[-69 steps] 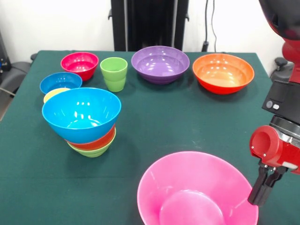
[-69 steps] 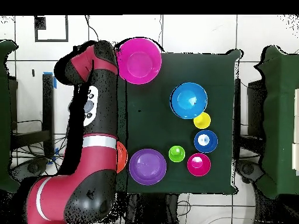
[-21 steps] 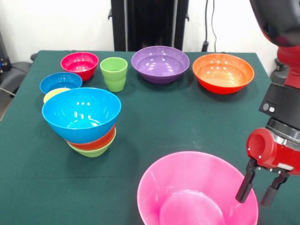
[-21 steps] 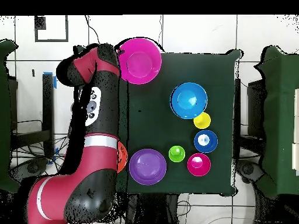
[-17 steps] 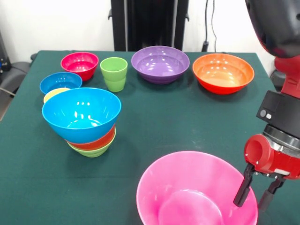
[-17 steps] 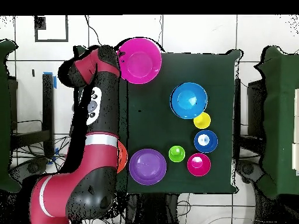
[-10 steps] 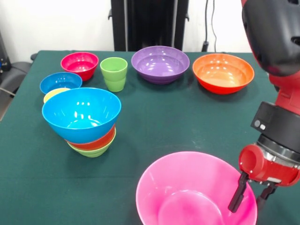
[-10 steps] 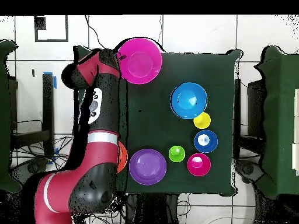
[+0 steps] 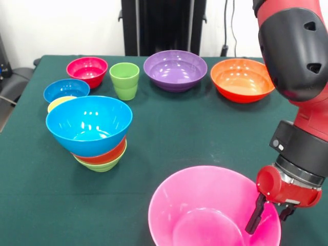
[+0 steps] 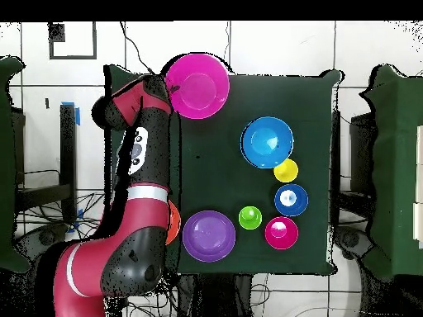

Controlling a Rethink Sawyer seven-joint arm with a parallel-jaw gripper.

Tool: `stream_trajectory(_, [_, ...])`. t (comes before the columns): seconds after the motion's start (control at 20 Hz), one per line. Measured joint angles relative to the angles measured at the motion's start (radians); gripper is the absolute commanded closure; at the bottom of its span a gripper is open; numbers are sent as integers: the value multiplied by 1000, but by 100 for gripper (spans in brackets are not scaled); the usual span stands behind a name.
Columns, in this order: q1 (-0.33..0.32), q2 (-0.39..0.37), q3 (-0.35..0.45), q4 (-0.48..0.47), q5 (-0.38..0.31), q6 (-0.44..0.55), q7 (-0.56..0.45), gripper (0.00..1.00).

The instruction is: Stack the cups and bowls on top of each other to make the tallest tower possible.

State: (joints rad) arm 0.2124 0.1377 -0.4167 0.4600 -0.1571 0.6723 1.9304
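We see the tower (image 9: 97,138) at the green table (image 9: 195,133) edge on the picture's left in the front view: a large light blue bowl (image 9: 88,124) tilted atop an orange-red bowl (image 9: 105,155) and a small green bowl (image 9: 102,166). Just behind it sit the yellow cup (image 9: 57,103), the dark blue bowl (image 9: 66,90), the magenta-red bowl (image 9: 87,70) and the light green cup (image 9: 124,80); the purple bowl (image 9: 175,69) and the orange bowl (image 9: 244,79) stand along the far edge. At the near edge, the gripper (image 9: 269,218) straddles the rim of the large pink bowl (image 9: 210,212), one finger (image 9: 254,217) inside, the other outside, apart. We can read no writing on any of them
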Motion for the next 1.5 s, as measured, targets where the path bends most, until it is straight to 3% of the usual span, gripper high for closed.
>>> stream_trajectory(0.15, [0,1,-7,0,4,0,1,0])
stream_trajectory(0.2, [0,2,-10,0,5,0,1,100])
stream_trajectory(0.7, [0,-25,-36,17,8,0,6,100])
stream_trajectory(1.1, [1,-132,-60,109,9,0,6,100])
stream_trajectory(1.5, [1,-247,-94,141,9,0,6,100])
